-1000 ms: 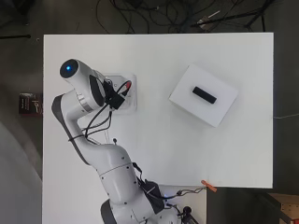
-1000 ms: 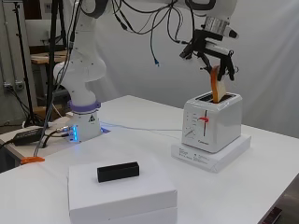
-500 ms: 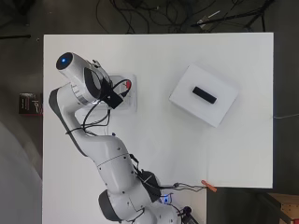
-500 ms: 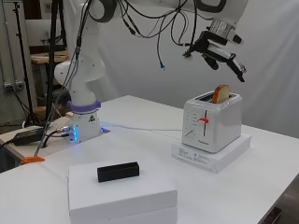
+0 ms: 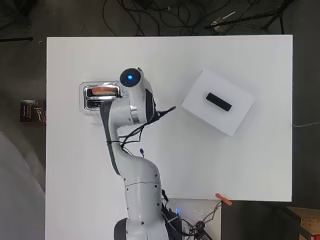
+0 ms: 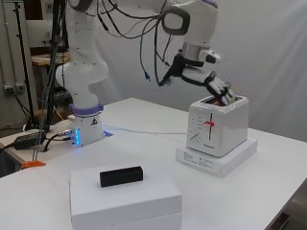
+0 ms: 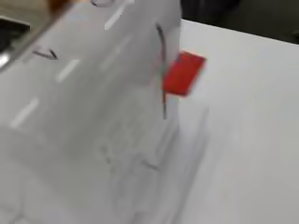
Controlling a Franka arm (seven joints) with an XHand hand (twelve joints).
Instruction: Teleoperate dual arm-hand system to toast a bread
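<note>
Since a second ago the bread's gone from dangling in the fingers above the slot to sitting down inside the toaster, and the arm has swung off to the side of it. From overhead, the toaster [image 5: 101, 96] is out in the open now instead of buried under the arm, and you can see an orange-brown strip, the bread [image 5: 104, 90], lying in the slot farther from the arm's base, while the other slot looks empty and shiny. I can't really pick the hand out from up there, the arm's in the way. The white box [image 5: 218, 102] with the black block [image 5: 218, 101] on it hasn't budged on the worktop [image 5: 240, 165]. From the side, the hand [image 6: 217, 88] has dropped low, right at the toaster's top edge, fingers fairly straight and spread, holding nothing as far as I can tell; whether it actually touches the casing I can't say. The slice barely shows above the rim from here. The red lever [image 6: 208, 123] sits partway up its slot, so my guess is it isn't pushed down yet. Wrist cam is a smeary close-up of the toaster's white side with that red lever tab sticking out. So loading looks done, pressing the lever is probably what's left.
</note>
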